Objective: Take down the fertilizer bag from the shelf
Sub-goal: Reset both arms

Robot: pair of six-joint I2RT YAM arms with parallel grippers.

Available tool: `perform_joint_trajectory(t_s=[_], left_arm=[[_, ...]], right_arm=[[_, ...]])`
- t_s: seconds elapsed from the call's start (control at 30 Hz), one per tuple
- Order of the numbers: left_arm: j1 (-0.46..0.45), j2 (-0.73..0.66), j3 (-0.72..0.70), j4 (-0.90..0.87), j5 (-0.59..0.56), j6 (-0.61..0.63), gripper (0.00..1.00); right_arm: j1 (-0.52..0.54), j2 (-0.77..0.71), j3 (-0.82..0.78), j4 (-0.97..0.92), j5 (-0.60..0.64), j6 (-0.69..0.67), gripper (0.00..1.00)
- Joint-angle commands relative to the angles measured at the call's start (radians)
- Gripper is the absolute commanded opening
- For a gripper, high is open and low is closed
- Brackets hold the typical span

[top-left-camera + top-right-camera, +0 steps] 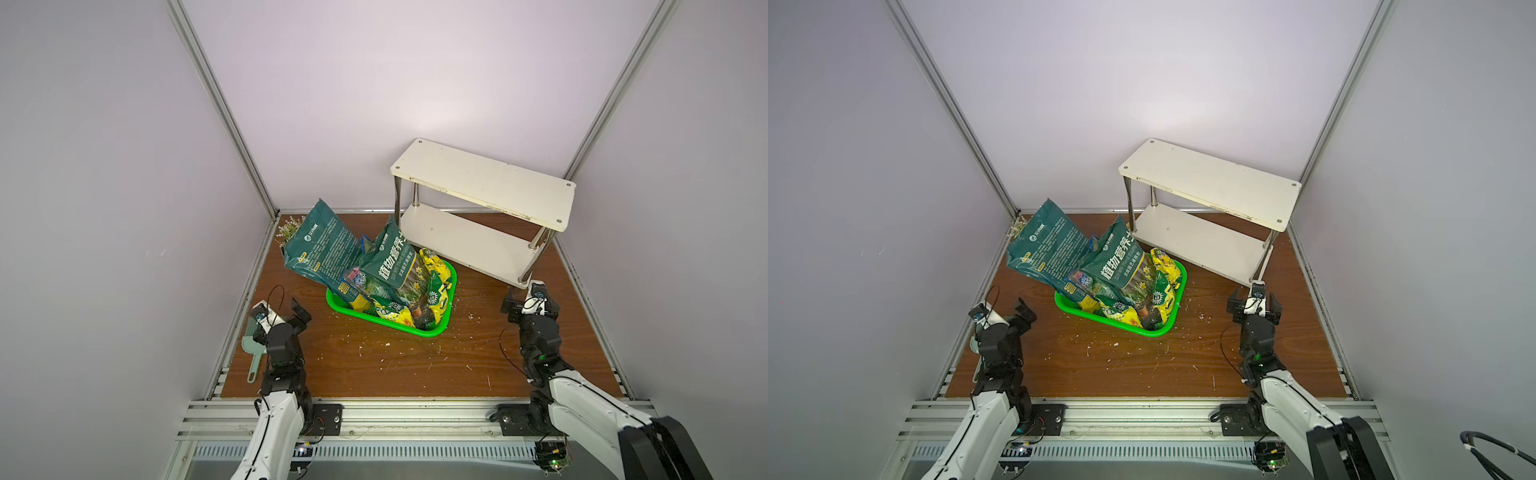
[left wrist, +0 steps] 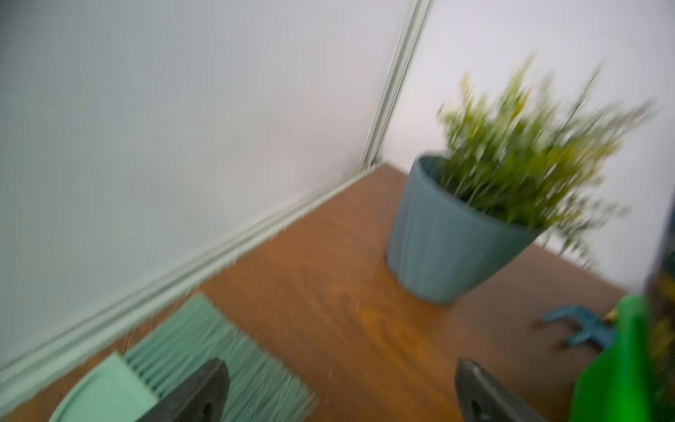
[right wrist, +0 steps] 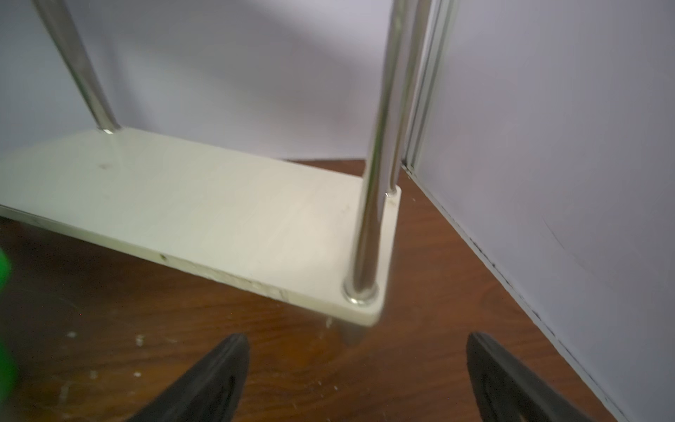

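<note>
Shelf: the shelf (image 1: 482,183) (image 1: 1208,183) stands at the far right of the bench (image 1: 395,365), close to the corner of the walls. Both of its cream boards are bare.
Lower board: in the right wrist view the lower board (image 3: 204,204) shows only a few small marks, with the shiny legs rising from it.
Fertilizer bag: the dark green fertilizer bag (image 1: 395,257) (image 1: 1121,262) with large white letters is off the shelf. It stands tilted in the green basket (image 1: 452,286) (image 1: 1113,322), which lies just beside the left end of the shelf.
Other bags: a second dark green bag (image 1: 324,245) leans out over the far left rim of the basket, and yellow bags (image 1: 434,270) fill the rest of it.
Right gripper: the right gripper (image 1: 530,305) (image 1: 1255,305) (image 3: 354,383) is near the front right leg of the shelf. Its jaws are wide apart and nothing is between them.
Left gripper: the left gripper (image 1: 300,318) (image 2: 339,398) is to the left of the basket, also with its jaws apart and holding nothing.
Under the left arm: a mint green brush (image 2: 219,350) lies on the bench by the left wall.
Far left corner: a grey-blue pot (image 2: 438,248) with a green plant stands there, blurred in the left wrist view.
Bench surface: brown wood with small white crumbs scattered in front of the basket.
</note>
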Motion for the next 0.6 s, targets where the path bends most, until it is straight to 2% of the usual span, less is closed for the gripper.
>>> perform_joint_trajectory(t_s=[0.0, 0.07, 0.1, 0.17, 0.2, 0.3, 0.37, 0.43, 0.47, 0.5, 0.53, 0.57], left_arm=[[0.013, 0.100, -0.175, 0.431, -0.085, 0.084, 1.00], [0.020, 0.244, -0.131, 0.491, -0.072, 0.099, 1.00], [0.025, 0.333, -0.115, 0.567, -0.023, 0.111, 1.00], [0.027, 0.459, -0.059, 0.609, 0.120, 0.151, 1.00], [0.027, 0.505, -0.047, 0.648, 0.153, 0.158, 1.00], [0.027, 0.644, -0.045, 0.831, 0.261, 0.165, 1.00], [0.026, 0.744, -0.022, 0.911, 0.334, 0.193, 1.00], [0.026, 0.819, -0.012, 0.964, 0.325, 0.193, 1.00], [0.027, 0.867, -0.010, 1.020, 0.316, 0.189, 1.00], [0.025, 0.897, -0.006, 1.059, 0.325, 0.196, 1.00], [0.017, 0.899, 0.000, 1.047, 0.336, 0.209, 1.00], [0.001, 0.885, 0.011, 1.001, 0.326, 0.228, 1.00]], right_arm=[[-0.065, 0.127, 0.009, 0.280, -0.097, 0.033, 0.99], [-0.067, 0.213, 0.022, 0.381, -0.153, 0.004, 0.99], [-0.067, 0.268, 0.039, 0.428, -0.174, -0.025, 0.99], [-0.062, 0.325, 0.112, 0.356, -0.200, -0.065, 0.99], [-0.065, 0.364, 0.119, 0.375, -0.213, -0.075, 0.99], [-0.071, 0.583, 0.103, 0.667, -0.235, -0.097, 0.99], [-0.078, 0.497, 0.161, 0.403, -0.233, -0.067, 0.99], [-0.083, 0.557, 0.133, 0.559, -0.237, -0.073, 0.99], [-0.082, 0.554, 0.141, 0.546, -0.234, -0.070, 0.99], [-0.085, 0.533, 0.162, 0.454, -0.231, -0.064, 0.99], [-0.093, 0.518, 0.183, 0.397, -0.245, -0.054, 0.99], [-0.100, 0.526, 0.182, 0.416, -0.254, -0.051, 0.99]])
